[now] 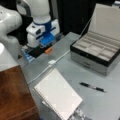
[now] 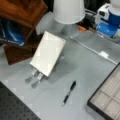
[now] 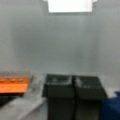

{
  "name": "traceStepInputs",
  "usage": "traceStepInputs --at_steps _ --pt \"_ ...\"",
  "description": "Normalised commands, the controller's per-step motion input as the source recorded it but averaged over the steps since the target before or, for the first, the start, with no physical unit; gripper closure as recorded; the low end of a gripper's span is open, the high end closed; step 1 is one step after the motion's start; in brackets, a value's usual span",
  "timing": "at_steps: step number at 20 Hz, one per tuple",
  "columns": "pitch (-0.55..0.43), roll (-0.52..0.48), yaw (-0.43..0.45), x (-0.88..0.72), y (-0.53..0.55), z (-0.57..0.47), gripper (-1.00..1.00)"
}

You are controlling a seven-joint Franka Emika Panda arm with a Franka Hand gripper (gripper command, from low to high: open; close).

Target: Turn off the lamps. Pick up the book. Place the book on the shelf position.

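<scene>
Nearby, lidded grey box [image 1: 93, 51] of bare compartments; fingers [image 3: 74, 86] clenched, empty.

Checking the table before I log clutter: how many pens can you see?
1. A black pen with a silver tip lies flat on the grey table, between the white spiral notebook and the open grey compartment box; both front views show it. Others could be hidden.

Book [image 1: 58, 96] white; shelf [image 1: 13, 92] reddish-brown; hand [image 3: 74, 86] dark, perhaps black; pen [image 2: 69, 93] black.
</scene>
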Motion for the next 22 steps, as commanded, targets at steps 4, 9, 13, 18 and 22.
traceStepInputs --at_steps 4,9,13,18,22 --pt "0.114 0.011 0.087 0.06 -0.01 0.17 -1.0" --pt "0.125 0.021 0.086 0.08 -0.03 0.18 -1.0" --pt "0.151 0.029 0.091 0.13 -0.08 0.2 -1.0" --pt "0.18 -0.005 0.114 0.19 -0.14 0.26 -1.0" --pt "0.216 -0.054 0.153 0.31 -0.2 0.36 -1.0"
